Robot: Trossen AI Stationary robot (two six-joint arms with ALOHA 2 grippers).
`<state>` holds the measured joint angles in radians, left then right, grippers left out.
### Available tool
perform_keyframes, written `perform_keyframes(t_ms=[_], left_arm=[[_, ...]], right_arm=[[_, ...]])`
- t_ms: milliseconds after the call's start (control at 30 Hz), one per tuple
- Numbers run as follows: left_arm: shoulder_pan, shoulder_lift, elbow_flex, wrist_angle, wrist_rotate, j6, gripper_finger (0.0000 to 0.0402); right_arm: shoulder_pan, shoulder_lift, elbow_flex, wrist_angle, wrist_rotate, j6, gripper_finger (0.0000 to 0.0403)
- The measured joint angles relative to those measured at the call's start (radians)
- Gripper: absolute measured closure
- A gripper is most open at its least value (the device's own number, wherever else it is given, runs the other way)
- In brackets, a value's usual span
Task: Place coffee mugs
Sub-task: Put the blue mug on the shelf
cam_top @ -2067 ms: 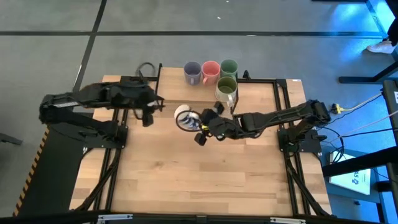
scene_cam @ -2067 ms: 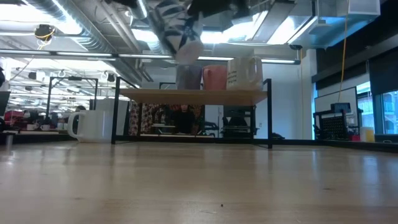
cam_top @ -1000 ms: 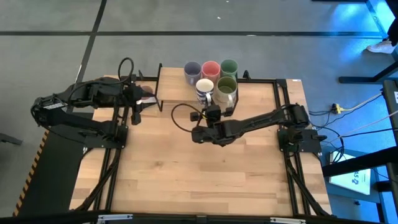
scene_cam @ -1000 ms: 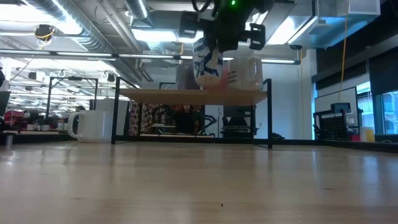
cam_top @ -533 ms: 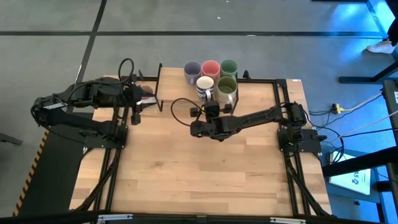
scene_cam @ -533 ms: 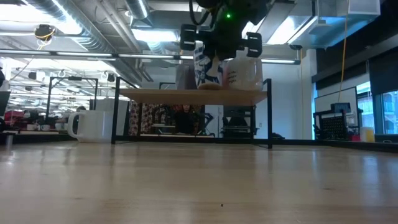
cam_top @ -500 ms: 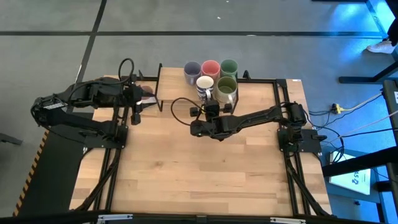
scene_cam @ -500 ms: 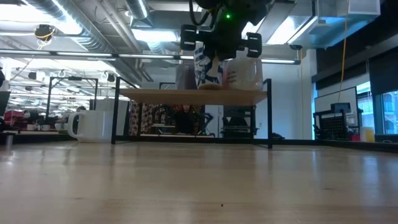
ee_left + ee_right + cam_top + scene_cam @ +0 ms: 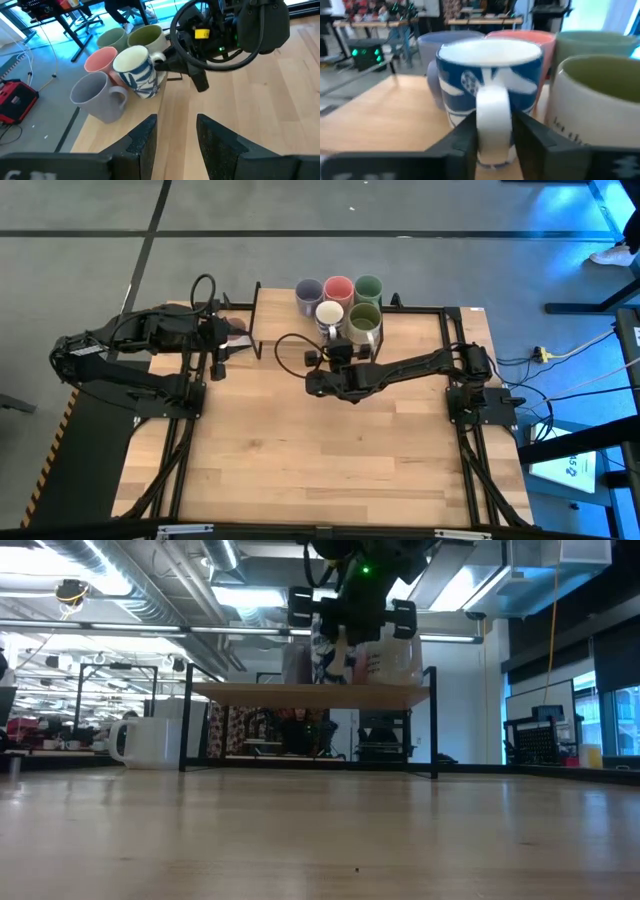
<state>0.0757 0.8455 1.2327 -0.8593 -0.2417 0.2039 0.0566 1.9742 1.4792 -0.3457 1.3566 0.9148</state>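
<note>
A white mug with a blue pattern [image 9: 329, 313] [image 9: 490, 65] sits at the front of a raised wooden shelf [image 9: 280, 325], beside the purple-blue [image 9: 309, 294], coral pink [image 9: 338, 288], green [image 9: 368, 286] and olive-green [image 9: 364, 318] mugs. My right gripper [image 9: 333, 338] [image 9: 494, 145] reaches in from the near side and is opening around its handle. My left gripper [image 9: 175, 145] is open and hovers at the table's far left [image 9: 225, 345]. In the low view, a mug with a white outside [image 9: 150, 742] stands on the table left of the shelf. My right gripper has the handle [image 9: 493, 112] of the blue-patterned mug between its two opening fingers [image 9: 465, 135], one on each side. The fingers come level from the table's near side. The mug is about upright, its base at the shelf top among the other mugs.
The shelf stands on black legs [image 9: 184, 730] along the table's far edge. The olive-green mug [image 9: 595, 100] is close on the blue-patterned mug's right and the purple-blue mug [image 9: 95, 95] close on its left. Bare wooden tabletop [image 9: 320, 450] spreads toward the near edge.
My right gripper has carried the blue-patterned mug a little toward the far edge and down onto the shelf, in front of the purple-blue and coral pink mugs. It is now letting go of the handle.
</note>
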Motion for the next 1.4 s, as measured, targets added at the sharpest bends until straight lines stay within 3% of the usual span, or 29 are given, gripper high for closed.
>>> perform_keyframes(t_ms=[167,467,800,1067,1167,1300,1400], left_arm=[[0.0,0.0,0.0,0.0,0.0,0.0,0.0269],[0.0,0.0,0.0,0.0,0.0,0.0,0.0269],[0.0,0.0,0.0,0.0,0.0,-0.002,0.0269],[0.001,0.02,-0.002,-0.009,-0.001,-0.048,0.0269],[0.001,0.054,-0.013,0.005,0.029,-0.063,0.0269],[0.045,0.147,-0.055,0.072,0.066,-0.059,0.027],[0.129,0.203,-0.063,0.188,0.26,-0.015,0.0274]], right_arm=[[-0.006,0.001,0.0,0.005,-0.058,0.006,0.0249],[-0.004,-0.009,0.0,0.004,-0.089,0.007,0.0188],[0.003,-0.14,0.0,-0.034,-0.263,-0.006,0.0178],[0.015,-0.298,0.0,-0.1,-0.508,-0.042,0.0178],[0.015,-0.355,-0.001,-0.11,-0.621,-0.095,0.0178],[0.015,-0.416,-0.001,-0.134,-0.643,-0.202,0.0178],[0.015,-0.454,-0.001,-0.163,-0.659,-0.271,0.0178]])
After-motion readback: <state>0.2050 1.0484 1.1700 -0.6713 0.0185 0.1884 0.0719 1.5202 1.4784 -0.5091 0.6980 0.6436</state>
